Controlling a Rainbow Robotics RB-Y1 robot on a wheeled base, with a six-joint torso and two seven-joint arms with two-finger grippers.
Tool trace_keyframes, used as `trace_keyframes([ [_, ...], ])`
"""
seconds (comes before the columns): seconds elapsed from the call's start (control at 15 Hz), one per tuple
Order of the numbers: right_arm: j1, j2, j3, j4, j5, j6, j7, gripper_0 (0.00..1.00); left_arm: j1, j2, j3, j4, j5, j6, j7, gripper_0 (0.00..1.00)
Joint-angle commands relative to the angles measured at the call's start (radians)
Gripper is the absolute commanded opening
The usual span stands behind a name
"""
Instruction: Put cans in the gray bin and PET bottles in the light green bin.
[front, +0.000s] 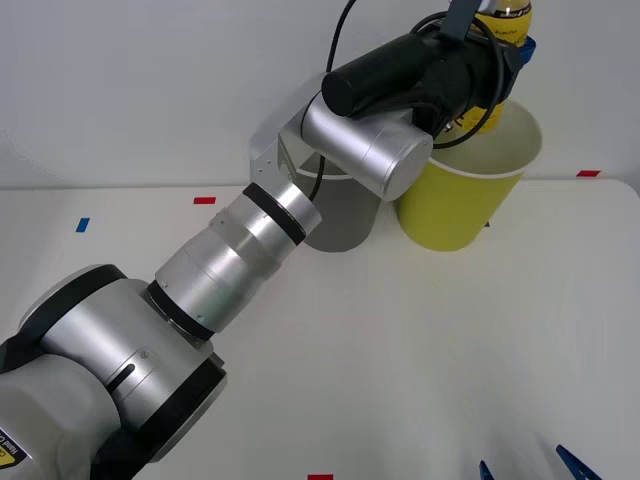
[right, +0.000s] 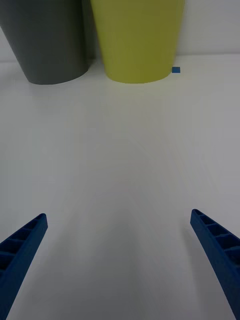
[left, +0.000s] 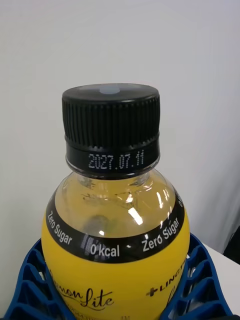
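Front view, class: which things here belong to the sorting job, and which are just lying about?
Part of the job:
- PET bottle, gripped by the left gripper above the light green bin
- gray bin, beside the green one
- right gripper, open, low over the table

Just lying about:
- red and blue tape marks on the table

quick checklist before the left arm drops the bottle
1. Grip: left gripper shut around the bottle, blue fingers on both sides: ok.
2. Bottle upright, black cap on: ok.
3. Right target: bottle held high over the green bin, not the gray bin: ok.
4. Bottle centred over the green bin's opening: cannot tell, the arm hides part of the rim.
5. Right gripper open, low over the table, well clear of both bins: ok.
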Motion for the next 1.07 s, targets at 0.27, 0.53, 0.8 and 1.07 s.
trace_keyframes([
  [0.27,0.000,0.000,0.000,0.000,0.000,0.000,0.000,1.00,-0.001,0.000,-0.046,0.106,0.009,-0.180,0.013,0.00],
  [0.53,0.000,0.000,0.000,0.000,0.000,0.000,0.000,1.00,-0.001,0.000,-0.043,0.107,0.022,-0.188,0.033,0.03],
  [0.8,0.000,0.000,0.000,0.000,0.000,0.000,0.000,1.00,-0.003,0.000,-0.043,0.101,0.024,-0.191,0.042,1.00],
  [1.07,0.000,0.000,0.000,0.000,0.000,0.000,0.000,1.00,0.004,0.000,-0.043,0.074,0.035,-0.188,0.046,1.00],
])
